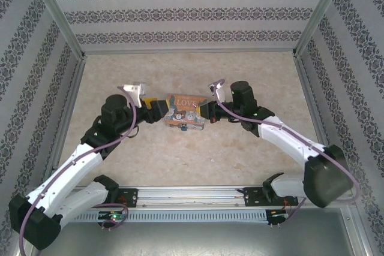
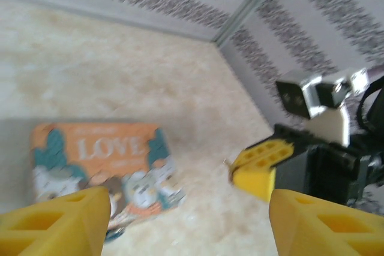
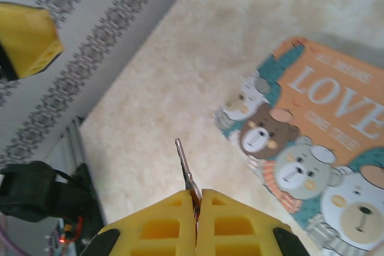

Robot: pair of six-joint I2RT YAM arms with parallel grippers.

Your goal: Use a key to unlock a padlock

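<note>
My right gripper [image 3: 197, 199] is shut on a thin silvery key [image 3: 185, 166] whose blade sticks out ahead of the yellow fingers, above the right part of the tin. My left gripper [image 2: 192, 226] is open, with nothing between its yellow fingers [image 2: 57, 220]. A small dark-blue thing, apparently the padlock [image 2: 117, 234], lies blurred at the middle of the tin's near side, beside the left finger. From above, the left gripper [image 1: 157, 110] and right gripper [image 1: 207, 111] face each other across the tin. The right gripper [image 2: 264, 166] also appears in the left wrist view.
A colourful "LOVE" tin [image 1: 183, 103] with cartoon bears lies flat mid-table between the grippers. Patterned walls and a metal frame [image 1: 66, 34] close in the table on three sides. Bare tabletop [image 1: 192, 160] stretches in front of the tin.
</note>
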